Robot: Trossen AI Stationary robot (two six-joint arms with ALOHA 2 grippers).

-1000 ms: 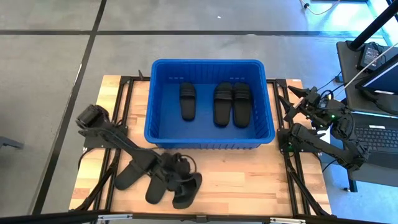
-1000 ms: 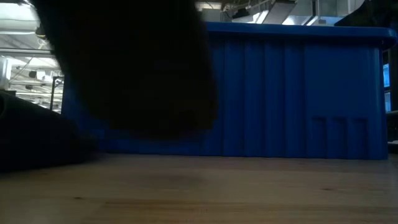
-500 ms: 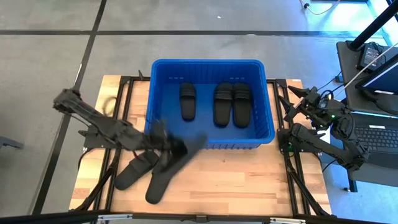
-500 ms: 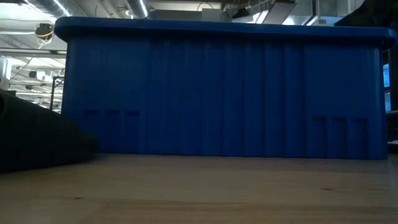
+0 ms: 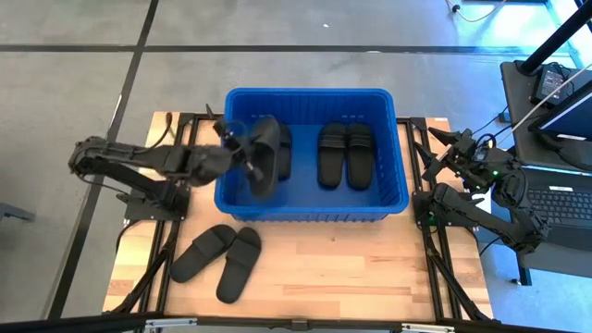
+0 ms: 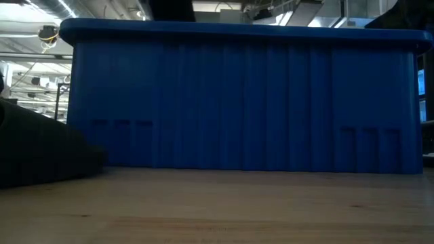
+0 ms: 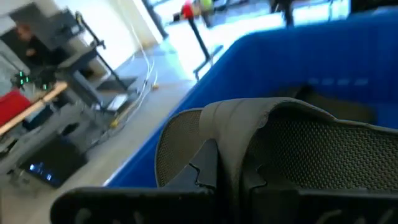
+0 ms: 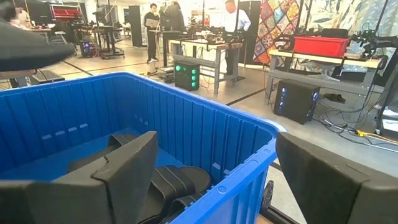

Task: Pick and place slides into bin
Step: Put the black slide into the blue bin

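Note:
The blue bin (image 5: 313, 208) stands at the table's far middle and fills the low view (image 6: 271, 102). Three black slides (image 5: 346, 155) lie flat on its floor. My left gripper (image 5: 242, 146) is shut on a fourth slide (image 5: 264, 159) held above the bin's left part. Two more slides (image 5: 220, 259) lie flat on the table in front of the bin; one shows in the low view (image 6: 41, 152). My right gripper (image 5: 433, 153) waits open beside the bin's right wall, with nothing between its fingers (image 8: 93, 180). My left gripper pinches the slide's wide strap (image 7: 239, 121) between its two fingers. It comes from the table's left side, roughly level. The slide hangs lifted clear above the bin's floor, tilted, its length running from the table's near side to its far side.
The wooden table (image 5: 370, 268) has free room in front of the bin at the right. Black frame rails (image 5: 176, 166) run along both sides of the bin. A desk with a laptop (image 5: 564, 199) stands off the table's right edge. People stand far off in the room (image 8: 233, 18).
My left gripper has risen from the table near the front edge with one slide, then swung toward the far edge and over the bin's left part. The slide is lifted clear of the table and now hangs above the bin. The other two slides stayed on the table.

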